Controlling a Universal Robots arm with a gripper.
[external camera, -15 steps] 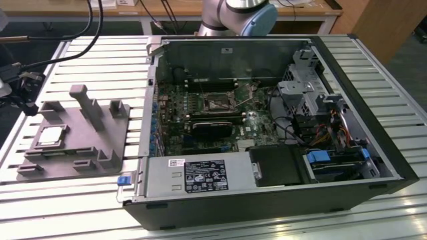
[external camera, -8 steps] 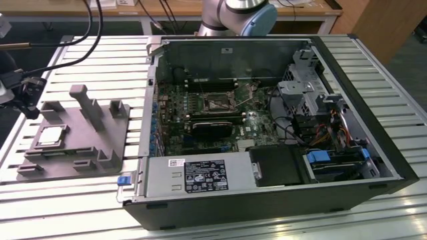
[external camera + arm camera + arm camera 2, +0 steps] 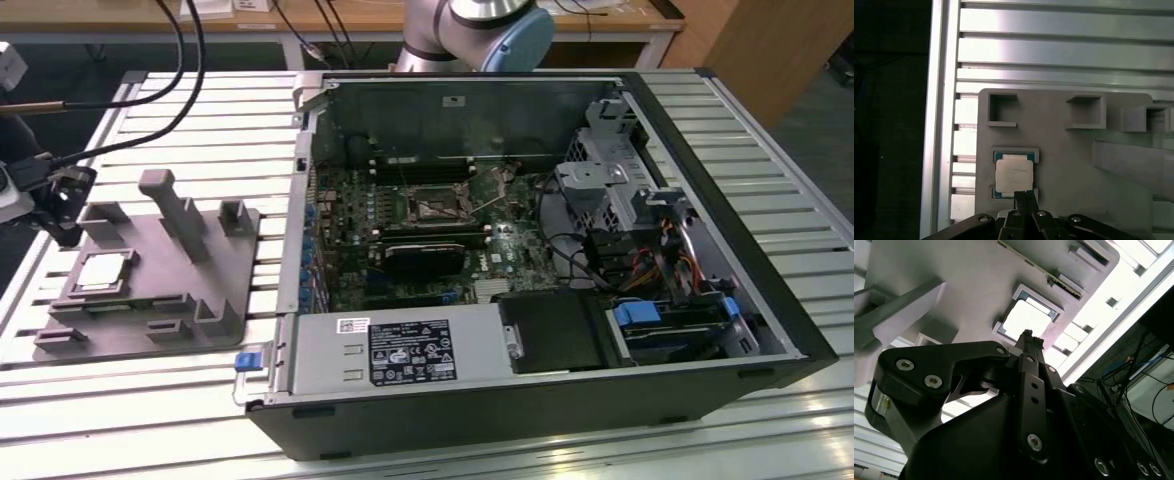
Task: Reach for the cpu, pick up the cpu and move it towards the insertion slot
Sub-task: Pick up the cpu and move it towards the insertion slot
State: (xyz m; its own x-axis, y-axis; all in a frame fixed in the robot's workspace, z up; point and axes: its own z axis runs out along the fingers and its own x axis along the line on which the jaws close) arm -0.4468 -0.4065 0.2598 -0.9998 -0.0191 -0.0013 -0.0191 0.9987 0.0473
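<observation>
The cpu point(image 3: 104, 272), a small silvery square chip, lies in a shallow pocket of the grey plastic fixture point(image 3: 187, 300) at the exterior view's left. It also appears in both wrist views point(image 3: 1013, 175) point(image 3: 1029, 320). My gripper point(image 3: 64, 228) hangs at the fixture's outer edge, above and just beside the cpu, apart from it. Its two fingers point(image 3: 1024, 197) are pressed together with nothing between them, and their tips point(image 3: 1028, 335) point toward the chip. The insertion slot point(image 3: 441, 205), a dark square socket with a metal frame, sits on the motherboard inside the open computer case.
The fixture carries upright grey posts point(image 3: 171, 210) and blocks close to the cpu pocket. The open case point(image 3: 561, 330) has tall walls, a power supply point(image 3: 400, 350), a black card point(image 3: 427, 258), drive cages and cables. Slatted aluminium tabletop point(image 3: 200, 110) lies around them.
</observation>
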